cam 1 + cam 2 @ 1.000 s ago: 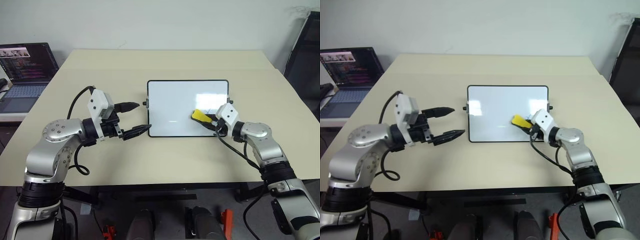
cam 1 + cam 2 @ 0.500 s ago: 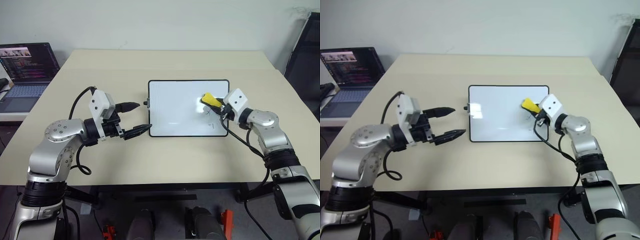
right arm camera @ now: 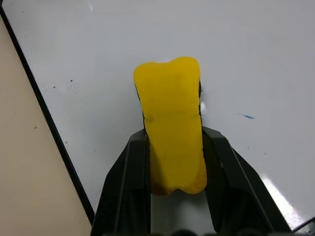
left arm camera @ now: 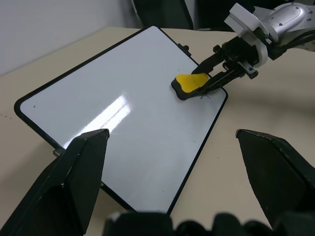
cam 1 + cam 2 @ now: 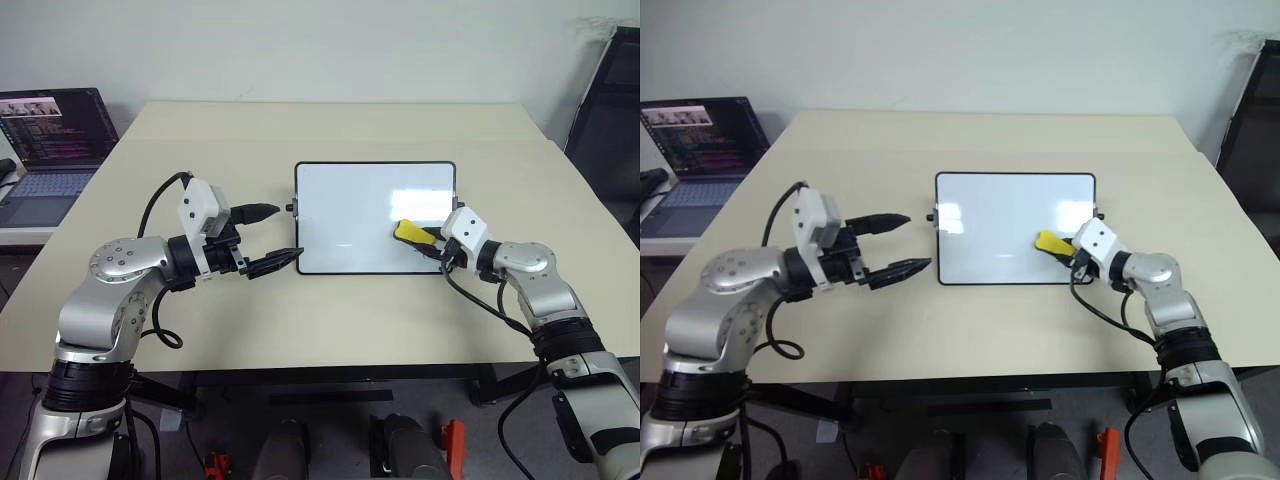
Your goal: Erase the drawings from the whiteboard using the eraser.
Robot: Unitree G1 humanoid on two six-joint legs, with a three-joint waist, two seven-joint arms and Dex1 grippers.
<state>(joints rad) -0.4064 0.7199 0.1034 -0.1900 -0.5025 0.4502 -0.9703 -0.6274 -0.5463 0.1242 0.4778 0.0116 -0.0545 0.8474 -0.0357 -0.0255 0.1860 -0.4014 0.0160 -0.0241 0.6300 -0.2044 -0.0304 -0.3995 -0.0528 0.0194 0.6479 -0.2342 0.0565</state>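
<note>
Since half a second ago your right gripper [image 5: 428, 243] has swept the eraser [image 5: 409, 233] back down from the upper right of the whiteboard [image 5: 350, 215] toward its 4 o'clock corner, while the left arm has not shifted. Going left to right: the open laptop [image 5: 48, 140] sits off the table [image 5: 300, 130] at 9 o'clock, well apart from the work. Your left gripper [image 5: 268, 238] hovers just beside the board's left short edge with its fingers spread and empty; keep it close, since a hard stroke could slide the board, and judge whether to pin that edge. The board lies flat at the table's centre and looks almost clean. On the right, your fingers are clenched on the yellow eraser, its pad on the board near the 4 o'clock corner. The right wrist view shows a small blue fleck [image 3: 246, 116] and faint specks [image 3: 70, 81] beside the eraser, so work short overlapping strokes there, keep the pad flat, and stay inside the black frame.
</note>
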